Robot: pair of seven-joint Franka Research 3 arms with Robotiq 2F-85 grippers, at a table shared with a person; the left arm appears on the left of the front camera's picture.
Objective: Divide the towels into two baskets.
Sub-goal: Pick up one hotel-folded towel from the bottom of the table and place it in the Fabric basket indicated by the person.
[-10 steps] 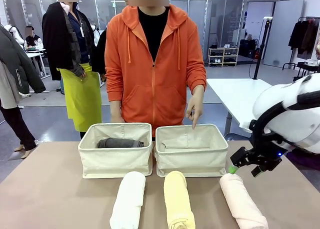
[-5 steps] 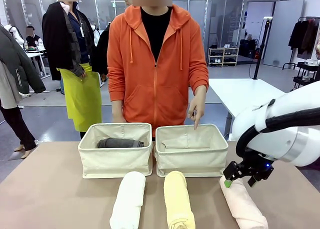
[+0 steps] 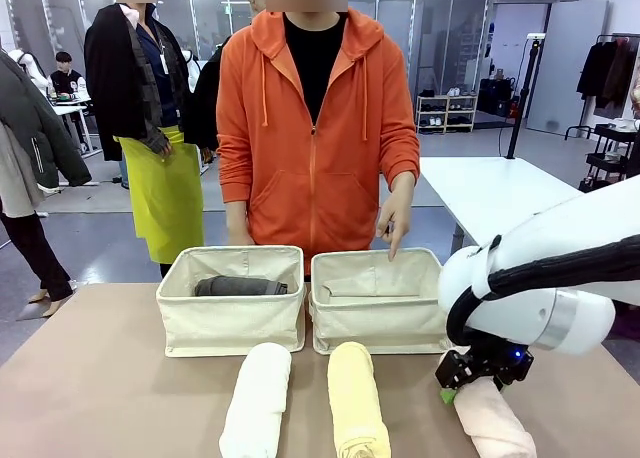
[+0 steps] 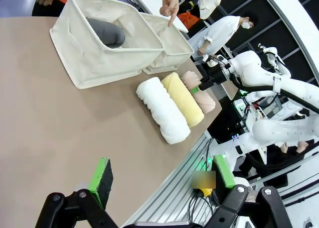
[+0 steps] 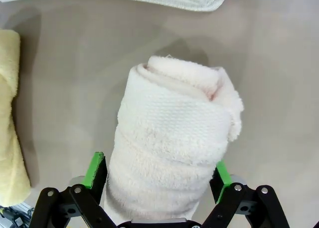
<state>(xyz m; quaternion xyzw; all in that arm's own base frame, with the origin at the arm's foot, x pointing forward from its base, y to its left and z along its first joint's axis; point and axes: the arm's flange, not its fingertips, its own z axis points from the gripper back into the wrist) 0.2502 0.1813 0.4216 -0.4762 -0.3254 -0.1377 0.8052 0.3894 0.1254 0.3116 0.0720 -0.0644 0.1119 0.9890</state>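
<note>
I see my right gripper (image 5: pixel 158 172) spread wide astride the pale pink towel (image 5: pixel 172 138) on the tan table (image 5: pixel 279 88), people (image 3: pixel 160 128) standing beyond.

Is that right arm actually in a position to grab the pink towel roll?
Probably yes: the right gripper is open and straddles one end of the pink towel, with nothing visible in between.
</note>
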